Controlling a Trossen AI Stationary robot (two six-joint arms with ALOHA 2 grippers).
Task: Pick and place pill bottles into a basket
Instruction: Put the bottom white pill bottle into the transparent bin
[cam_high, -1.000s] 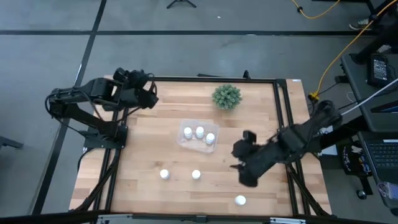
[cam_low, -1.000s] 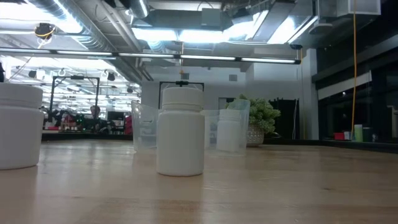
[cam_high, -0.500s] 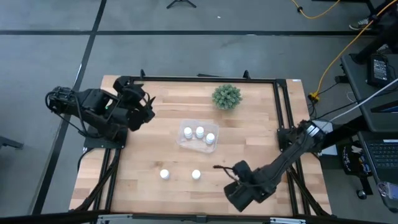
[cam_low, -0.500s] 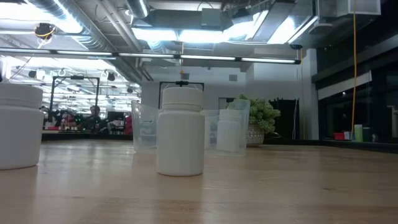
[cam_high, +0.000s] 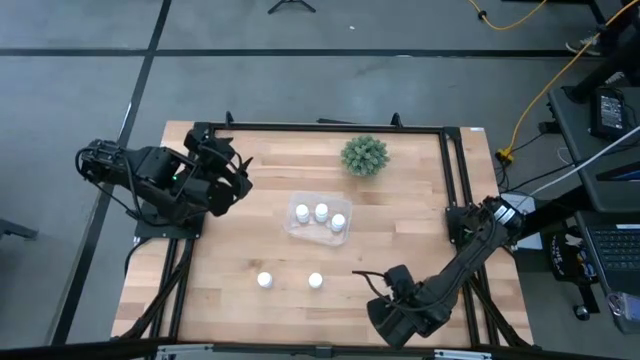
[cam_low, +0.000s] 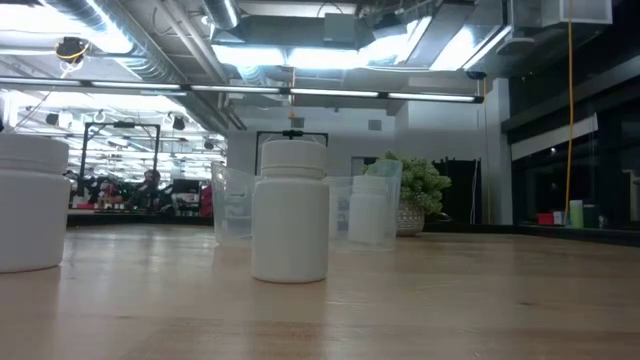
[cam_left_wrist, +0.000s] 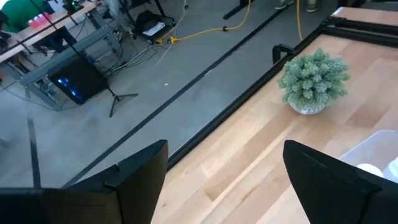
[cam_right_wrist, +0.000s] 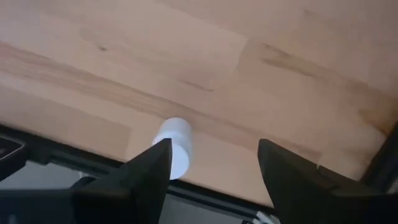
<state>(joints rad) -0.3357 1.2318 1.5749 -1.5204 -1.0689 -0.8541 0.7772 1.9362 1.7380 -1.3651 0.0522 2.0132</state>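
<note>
The clear basket (cam_high: 316, 221) sits mid-table with three white pill bottles (cam_high: 321, 212) standing in it. Two more bottles (cam_high: 265, 280) (cam_high: 315, 281) stand on the wood nearer the front; they also show in the low view (cam_low: 290, 212) (cam_low: 30, 205). My right gripper (cam_high: 390, 312) is open at the table's near edge, pointing down over a sixth bottle (cam_right_wrist: 176, 148), which my arm hides in the high view. That bottle stands beside one finger (cam_right_wrist: 151, 167), at the side of the gap. My left gripper (cam_high: 238, 172) is open and empty at the far left. My right gripper: one finger (cam_right_wrist: 151, 167) overlaps the bottle's side (cam_right_wrist: 180, 155) in the right wrist view, and I cannot tell whether it touches. The bottle stands upright on the table by the near edge.
A green spiky plant (cam_high: 364, 155) in a small pot stands at the far side, behind the basket. The table's dark frame (cam_right_wrist: 37, 158) runs right beside the sixth bottle. Bare wood lies between the basket and the right edge.
My right gripper has gone from mid-right of the table toward the near edge and down over the sixth bottle, covering it in the high view. My left gripper has drawn back a little toward the near-left. The bottles and the basket have stayed put.
</note>
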